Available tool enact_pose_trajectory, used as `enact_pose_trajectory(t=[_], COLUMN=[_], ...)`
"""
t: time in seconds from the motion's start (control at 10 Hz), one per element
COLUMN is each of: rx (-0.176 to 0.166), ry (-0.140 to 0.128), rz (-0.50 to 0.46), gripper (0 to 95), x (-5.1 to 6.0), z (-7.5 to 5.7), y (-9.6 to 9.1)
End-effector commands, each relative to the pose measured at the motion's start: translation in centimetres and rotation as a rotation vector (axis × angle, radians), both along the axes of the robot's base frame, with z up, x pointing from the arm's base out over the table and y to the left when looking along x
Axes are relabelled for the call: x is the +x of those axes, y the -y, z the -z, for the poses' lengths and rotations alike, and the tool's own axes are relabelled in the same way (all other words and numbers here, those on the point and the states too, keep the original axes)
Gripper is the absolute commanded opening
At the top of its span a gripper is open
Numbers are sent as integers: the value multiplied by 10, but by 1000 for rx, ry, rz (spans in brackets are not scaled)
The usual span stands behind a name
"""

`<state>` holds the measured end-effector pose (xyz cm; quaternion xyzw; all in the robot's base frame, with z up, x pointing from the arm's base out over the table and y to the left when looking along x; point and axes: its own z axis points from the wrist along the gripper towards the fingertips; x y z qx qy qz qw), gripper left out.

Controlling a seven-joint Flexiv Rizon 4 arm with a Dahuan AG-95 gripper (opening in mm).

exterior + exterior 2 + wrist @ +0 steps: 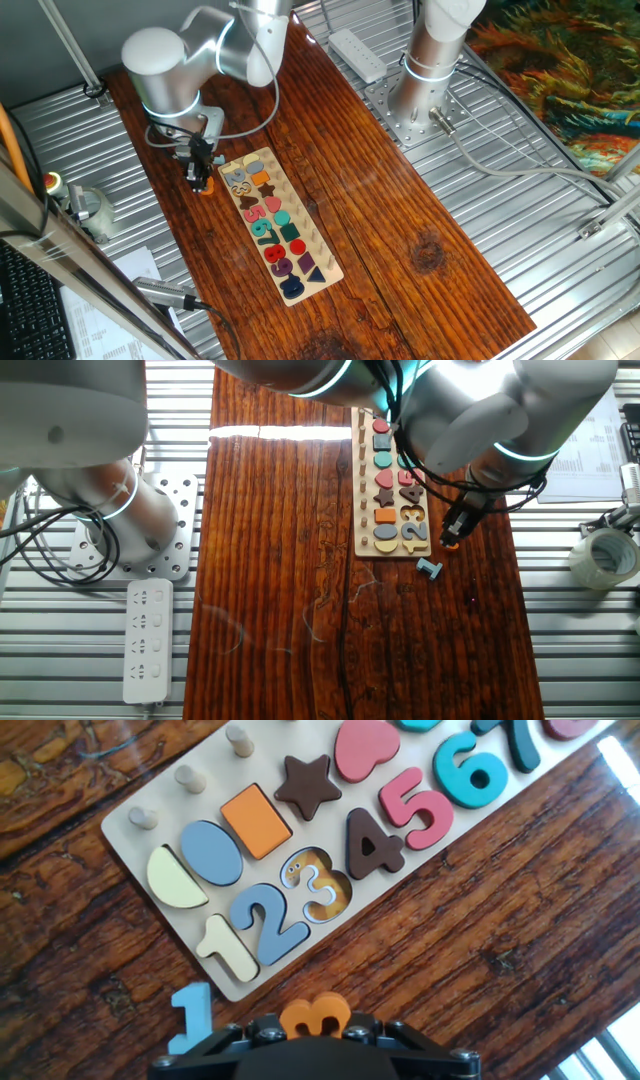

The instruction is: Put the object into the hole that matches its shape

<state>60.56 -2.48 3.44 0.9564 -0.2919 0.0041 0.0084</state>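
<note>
The orange digit-3 piece [315, 1014] sits low at the table surface just beside the near edge of the long puzzle board [130, 838]. My gripper [316, 1032] stands over it with one finger tight on each side, shut on the piece. It also shows in one fixed view [207, 188] under my gripper [200, 176], and in the other fixed view [451, 544]. The digit-3 recess [318, 886] is empty, with an orange-brown picture filling its floor, between the blue 2 and the brown 4. It also shows in the other fixed view [411, 512].
A light blue digit-1 piece [190, 1017] lies on the table just left of the orange piece. It also shows in the other fixed view [430, 568]. The board's other recesses hold pieces. A tape roll [607, 556] and a power strip [147, 638] lie off the wooden top.
</note>
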Motion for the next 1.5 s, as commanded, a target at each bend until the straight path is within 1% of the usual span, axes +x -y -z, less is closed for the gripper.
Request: enact_pose_trajectory(t=[0.1,0.3,0.4,0.6,0.8,0.9,1.0,1.1,1.2,1.3,1.4,1.5], rx=[3,5,3,3,7,4,10,14,15,14,3,3], ry=[5,5,13,18,34,15,-20,-39,-45,-44,-6,0], rz=[-12,-13,-24,-47,-30,-1,33,36,26,23,-24,-33], gripper=[570,570,570,570,570,570,570,570,570,570,570,570], x=[-1,-1,-1,-1,-1,-1,-1,-1,-1,-1,-1,-1], z=[5,5,6,6,6,6,6,6,6,6,6,6], y=[0,0,0,0,0,0,0,0,0,0,0,0])
